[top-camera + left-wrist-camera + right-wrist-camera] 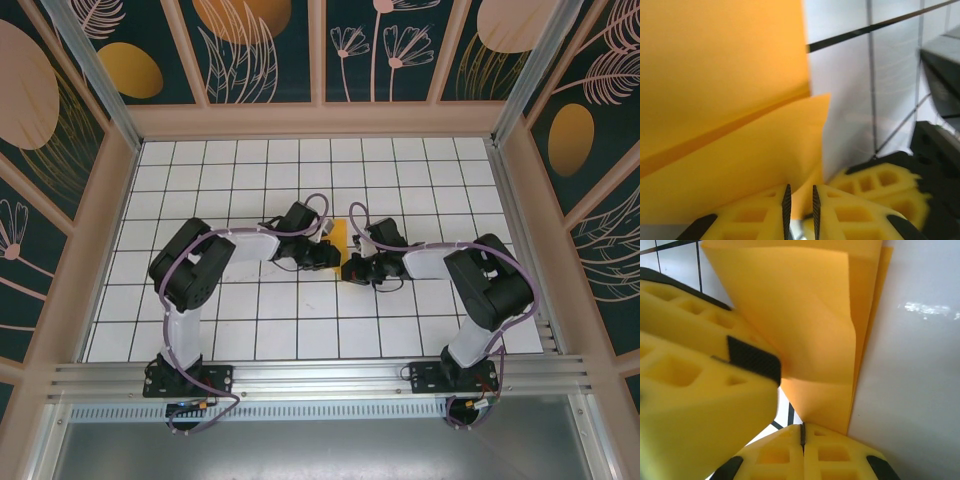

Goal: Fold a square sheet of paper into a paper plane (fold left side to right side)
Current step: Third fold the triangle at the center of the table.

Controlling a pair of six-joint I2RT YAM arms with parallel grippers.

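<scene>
the square sheet of paper (810, 330) is thin, matt orange-yellow paper, smooth between sharp creases. the left gripper (800, 200) and right gripper (802, 432) have fingers of matt yellow moulded plastic with open pockets, faced with black woven-textured pads (755, 360). the table (250, 170) is glossy white, catching highlights. along its near edge runs a rail (320, 375) of brushed, ribbed metal.

Here's a white tabletop ruled into squares by thin black grid lines (400, 170), boxed in by a pale wooden frame (320, 120). Dark teal wall panels (265, 60) rise on three sides, painted with cream leaf drawings and orange ovals. A ribbed aluminium rail (320, 375) runs along the near edge, with dull grey sheet metal (320, 445) below it. Soft glare (930, 310) gleams off the tabletop.
</scene>
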